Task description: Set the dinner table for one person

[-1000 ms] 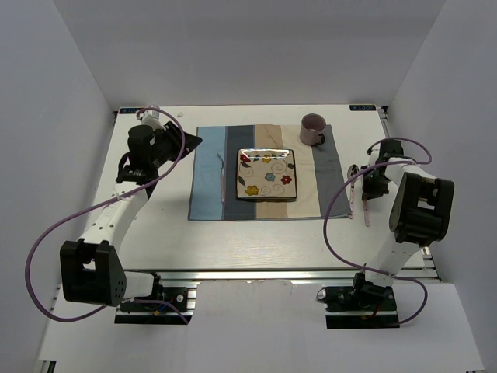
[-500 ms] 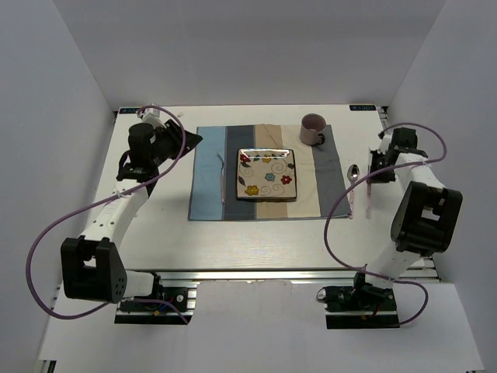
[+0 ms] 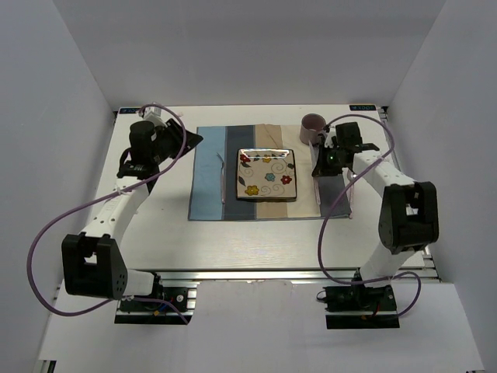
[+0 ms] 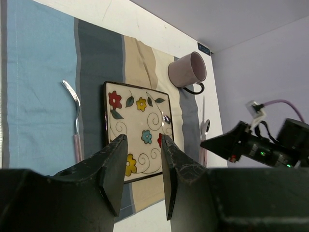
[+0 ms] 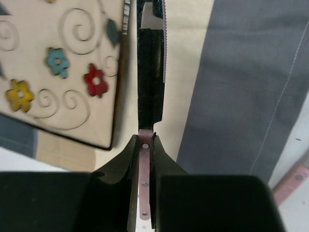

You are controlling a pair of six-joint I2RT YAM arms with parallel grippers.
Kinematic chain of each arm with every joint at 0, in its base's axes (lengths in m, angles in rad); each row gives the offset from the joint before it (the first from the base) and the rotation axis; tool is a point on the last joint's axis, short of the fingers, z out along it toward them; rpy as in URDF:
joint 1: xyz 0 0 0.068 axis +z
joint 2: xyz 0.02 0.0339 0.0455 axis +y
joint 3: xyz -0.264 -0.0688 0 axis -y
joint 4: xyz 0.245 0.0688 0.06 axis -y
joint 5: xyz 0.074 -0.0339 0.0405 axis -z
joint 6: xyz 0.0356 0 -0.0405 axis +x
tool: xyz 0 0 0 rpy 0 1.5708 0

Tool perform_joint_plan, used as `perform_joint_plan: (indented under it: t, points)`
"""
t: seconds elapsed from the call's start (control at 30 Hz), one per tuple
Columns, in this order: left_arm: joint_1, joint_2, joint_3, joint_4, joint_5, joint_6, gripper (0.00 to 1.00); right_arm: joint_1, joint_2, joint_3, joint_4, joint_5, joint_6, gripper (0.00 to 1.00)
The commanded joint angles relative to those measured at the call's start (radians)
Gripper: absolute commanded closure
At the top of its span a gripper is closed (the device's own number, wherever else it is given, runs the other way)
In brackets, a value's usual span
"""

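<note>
plain white walls [image 3: 248, 47] close in the dinner table [image 3: 256, 241], a broad off-white top that fills the middle of the overhead view, with a metal rail [image 3: 272, 276] along its near edge where the two arms are bolted. on the table lies a striped placemat [image 3: 206, 186] in blue, grey and beige. a square plate [image 3: 268, 175] painted with flowers and curls sits at the middle of the cloth. a fork [image 4: 76, 125] lies on the blue and grey stripes just left of the plate, its handle toward the near edge. a pale purple mug [image 3: 313, 128] stands at the far right corner of the cloth. a spoon [image 4: 204, 129] with a pink handle lies along the right edge of the cloth, partly hidden under the right arm from above. the right gripper [image 3: 318, 165] hangs over the beige and grey stripes just right of the plate, its jaws pinched tight on the pink riveted handle of a knife [image 5: 144, 183]. the blade points away from the wrist camera, running beside the plate's right edge. whether the blade touches the cloth cannot be told from these views. the left gripper [image 3: 190, 140] hovers above the far left side of the table, beside the cloth's left edge. its jaws stand partly apart with nothing between them.
</note>
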Motion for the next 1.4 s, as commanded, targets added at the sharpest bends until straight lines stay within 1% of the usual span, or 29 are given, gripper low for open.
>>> perform_joint_plan:
  t: [0.0,0.2,0.23,0.27,0.33,0.37,0.5,0.63,0.77,0.83,0.87,0.97,1.03,1.13,1.37]
  points:
    - [-0.003,-0.047,0.04,-0.033,0.005,0.02,0.56,-0.003,0.069,0.069,0.033,0.029,0.036,1.0]
    - [-0.003,-0.084,0.03,-0.057,-0.019,0.027,0.55,-0.003,0.175,0.139,0.024,0.073,0.027,1.0]
    - [-0.003,-0.095,0.024,-0.06,-0.019,0.025,0.55,-0.003,0.188,0.141,0.027,0.073,0.028,0.99]
    - [-0.003,-0.099,0.022,-0.063,-0.022,0.025,0.55,-0.003,0.196,0.142,0.03,0.075,0.032,0.91]
    - [-0.003,-0.11,0.016,-0.067,-0.032,0.024,0.55,-0.001,0.214,0.147,0.03,0.078,0.029,0.78]
    - [-0.003,-0.119,0.01,-0.068,-0.035,0.021,0.55,-0.004,0.219,0.147,0.03,0.078,0.024,0.68]
    - [-0.003,-0.131,0.004,-0.067,-0.042,0.016,0.55,-0.012,0.218,0.147,0.006,0.066,-0.001,0.61]
    - [-0.003,-0.139,-0.004,-0.059,-0.047,0.01,0.55,-0.027,0.149,0.142,-0.04,0.066,-0.056,0.61]
    - [-0.003,-0.141,-0.01,-0.041,-0.056,0.002,0.55,-0.064,0.055,0.087,-0.085,0.119,-0.119,0.67]
    - [-0.003,-0.142,-0.019,-0.033,-0.062,-0.002,0.54,-0.102,0.008,0.055,-0.106,0.178,-0.12,0.67]
    - [-0.003,-0.142,-0.024,-0.027,-0.062,-0.004,0.54,-0.119,-0.006,0.04,-0.115,0.181,-0.158,0.68]
    - [-0.003,-0.141,-0.042,-0.01,-0.062,-0.016,0.54,-0.18,-0.04,-0.02,-0.125,0.21,-0.186,0.68]
    - [-0.005,-0.135,-0.047,-0.007,-0.056,-0.022,0.54,-0.207,-0.046,-0.059,-0.117,0.243,-0.202,0.68]
    - [-0.005,-0.127,-0.041,-0.008,-0.052,-0.021,0.54,-0.221,-0.025,-0.077,-0.112,0.239,-0.197,0.68]
    - [-0.003,-0.113,-0.002,-0.044,-0.056,0.001,0.54,-0.236,0.066,-0.062,-0.045,0.254,-0.191,0.69]
